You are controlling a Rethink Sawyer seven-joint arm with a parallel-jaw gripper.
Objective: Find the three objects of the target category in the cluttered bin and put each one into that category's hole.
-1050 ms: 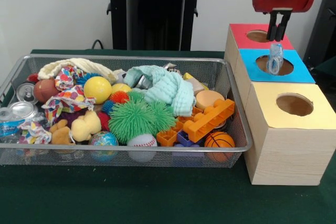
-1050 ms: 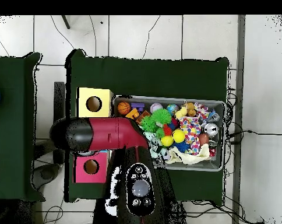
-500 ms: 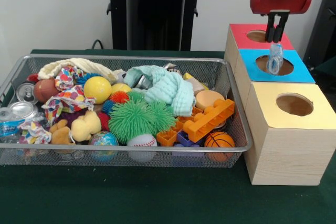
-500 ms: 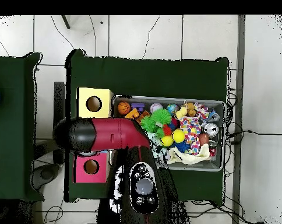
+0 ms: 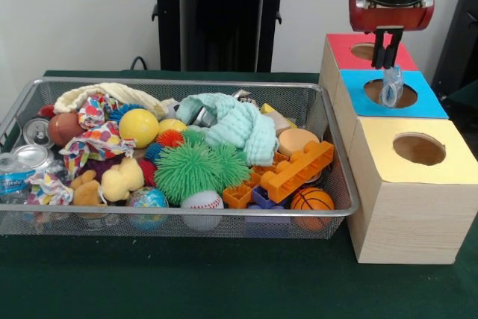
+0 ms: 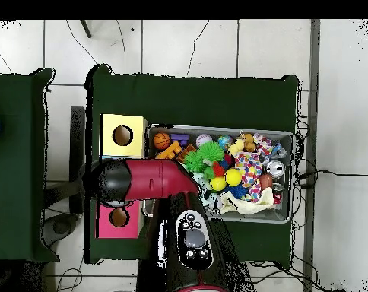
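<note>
My gripper (image 5: 386, 63) hangs over the row of boxes, shut and empty, just above a crumpled clear plastic bottle (image 5: 390, 86). The bottle sits below the fingertips in the round hole of the blue-topped box (image 5: 426, 101). Behind that stands the red-topped box (image 5: 343, 46); in front of it is the yellow-topped box (image 5: 418, 173). In the wire bin (image 5: 179, 218), a second clear bottle (image 5: 10, 178) and two metal cans (image 5: 36, 132) lie at the left end. In the overhead view the red arm (image 6: 153, 179) hides the gripper and the blue box.
The bin holds several toys: a green spiky ball (image 5: 196, 169), an orange block (image 5: 299, 169), a yellow ball (image 5: 139, 126), a baseball (image 5: 202, 201), a small basketball (image 5: 312, 199) and a mint cloth (image 5: 235, 123). The yellow box (image 6: 123, 135) and red box (image 6: 118, 218) show overhead.
The gripper has dropped a little and shifted slightly left in the front view, with the bottle still in the blue box's hole. Overhead, the arm's head has moved towards the bin.
</note>
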